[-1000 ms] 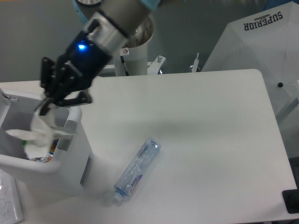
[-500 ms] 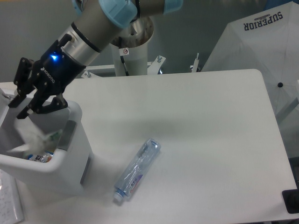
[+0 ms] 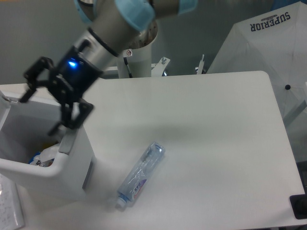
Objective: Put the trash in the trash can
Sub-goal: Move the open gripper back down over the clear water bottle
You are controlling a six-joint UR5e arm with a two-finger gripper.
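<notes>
Clear plastic bottle with blue-purple label (image 3: 140, 175) lies near the white table's (image 3: 216, 143) front edge; my black gripper (image 3: 41, 108) hangs spread wide, empty, over the white boxy bin (image 3: 72, 167).

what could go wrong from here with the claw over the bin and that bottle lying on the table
The open claw hangs right above the trash can, so a low swing toward the bottle might clip the rim and shift the bin. The bottle lies on its side on the smooth table; closing on it off-centre could roll it away, perhaps toward the front edge.
</notes>
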